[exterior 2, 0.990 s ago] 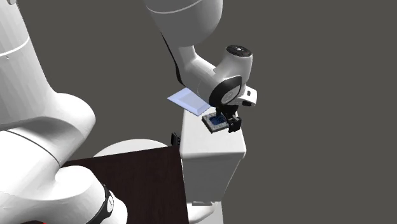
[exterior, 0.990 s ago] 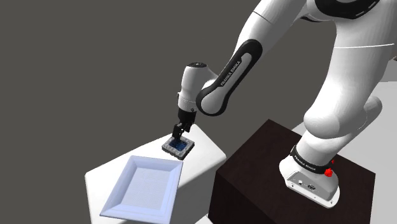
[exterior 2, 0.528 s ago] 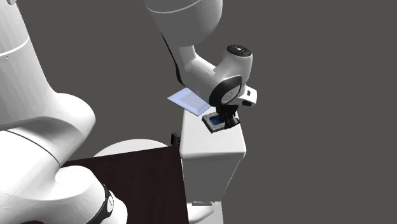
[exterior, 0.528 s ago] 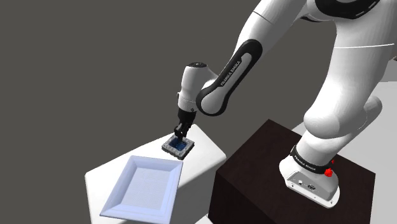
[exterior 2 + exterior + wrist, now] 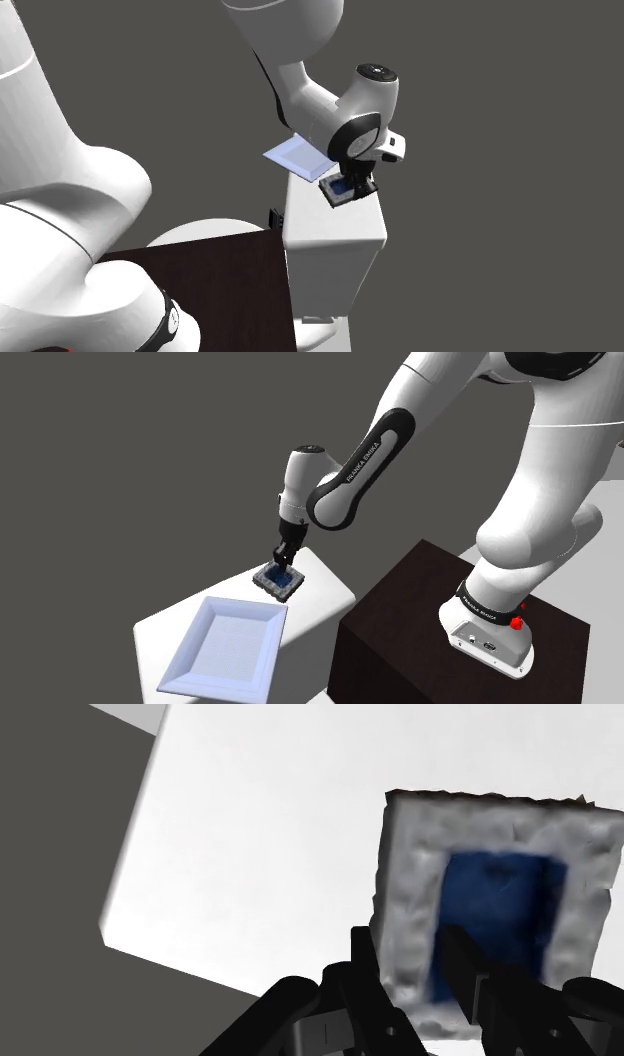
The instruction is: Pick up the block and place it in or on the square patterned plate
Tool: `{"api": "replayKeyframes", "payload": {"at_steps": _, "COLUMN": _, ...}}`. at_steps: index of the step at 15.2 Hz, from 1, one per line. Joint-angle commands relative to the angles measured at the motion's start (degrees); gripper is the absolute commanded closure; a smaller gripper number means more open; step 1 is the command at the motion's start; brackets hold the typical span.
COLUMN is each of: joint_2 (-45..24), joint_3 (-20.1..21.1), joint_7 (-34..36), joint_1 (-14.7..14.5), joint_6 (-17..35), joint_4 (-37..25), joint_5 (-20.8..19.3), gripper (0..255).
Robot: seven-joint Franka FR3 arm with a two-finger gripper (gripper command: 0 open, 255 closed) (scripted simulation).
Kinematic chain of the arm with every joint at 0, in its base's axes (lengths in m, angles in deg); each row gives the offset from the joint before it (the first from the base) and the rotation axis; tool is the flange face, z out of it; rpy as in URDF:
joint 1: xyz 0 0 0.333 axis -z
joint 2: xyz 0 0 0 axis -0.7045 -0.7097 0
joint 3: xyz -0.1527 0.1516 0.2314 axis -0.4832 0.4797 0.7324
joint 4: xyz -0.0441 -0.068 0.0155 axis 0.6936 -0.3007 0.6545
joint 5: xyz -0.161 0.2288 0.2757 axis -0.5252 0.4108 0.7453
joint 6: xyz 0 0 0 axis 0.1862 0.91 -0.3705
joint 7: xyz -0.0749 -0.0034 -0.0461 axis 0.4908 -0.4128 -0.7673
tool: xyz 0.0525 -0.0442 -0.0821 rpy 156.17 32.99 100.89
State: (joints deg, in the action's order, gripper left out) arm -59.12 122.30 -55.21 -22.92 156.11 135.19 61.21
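Observe hand (image 5: 412, 954) clamped on grey rim of block (image 5: 480, 824), one finger outside, one over blue centre. Locate block near corner of white counter (image 5: 330, 592), just beside square plate (image 5: 230, 647).

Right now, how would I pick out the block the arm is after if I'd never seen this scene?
Find the white table beside the dark stand. Past the large pale blue square plate is the block, with the black pincer gripping one edge. Unlike the plate, it is small, with a rough grey frame around a dark blue centre.
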Motion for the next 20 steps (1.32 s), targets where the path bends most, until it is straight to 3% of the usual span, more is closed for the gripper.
{"api": "replayKeyframes", "payload": {"at_steps": 1, "joint_2": 1.67, "joint_3": 2.26, "joint_7": -1.49, "joint_1": 1.92, "joint_6": -1.25, "joint_4": 0.2, "joint_5": 2.3, "gripper": 255}}
{"api": "replayKeyframes", "payload": {"at_steps": 9, "joint_2": 9.48, "joint_3": 10.27, "joint_7": -8.72, "joint_1": 8.6, "joint_6": -7.61, "joint_4": -0.5, "joint_5": 13.56, "gripper": 255}}
{"api": "replayKeyframes", "payload": {"at_steps": 14, "joint_2": 15.32, "joint_3": 12.52, "joint_7": -13.78, "joint_1": 10.56, "joint_6": -12.41, "joint_4": -1.62, "joint_5": 21.37, "gripper": 255}}
{"api": "replayKeyframes", "payload": {"at_steps": 16, "joint_2": 15.17, "joint_3": 12.97, "joint_7": -11.79, "joint_1": 9.56, "joint_6": -12.48, "joint_4": -2.06, "joint_5": 20.72, "gripper": 255}}
{"api": "replayKeyframes", "payload": {"at_steps": 20, "joint_2": 12.37, "joint_3": 14.86, "joint_7": -1.68, "joint_1": 5.83, "joint_6": -12.03, "joint_4": -4.22, "joint_5": 14.75, "gripper": 255}}
